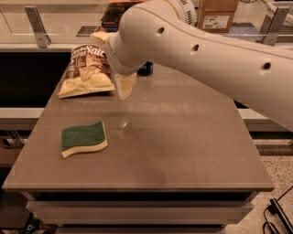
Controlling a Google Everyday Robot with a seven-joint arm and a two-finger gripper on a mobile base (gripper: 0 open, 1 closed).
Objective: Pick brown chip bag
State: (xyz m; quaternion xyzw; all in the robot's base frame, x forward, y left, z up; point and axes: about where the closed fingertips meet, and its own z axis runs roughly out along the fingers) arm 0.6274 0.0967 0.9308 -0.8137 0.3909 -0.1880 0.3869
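The brown chip bag (86, 71) lies flat at the table's far left, with a brown top, white script and a pale yellow bottom edge. My gripper (110, 65) hangs just right of it and over its right edge, at the end of the big white arm. One pale finger (124, 86) points down at the table beside the bag's right corner. The other finger (99, 36) shows behind the bag's top. The jaws stand wide apart and hold nothing.
A green-and-yellow sponge (84, 138) lies at the front left of the grey-brown table (183, 137). A blue can (145, 69) peeks from behind the arm at the far edge. A cardboard box (219, 13) and a counter rail stand behind.
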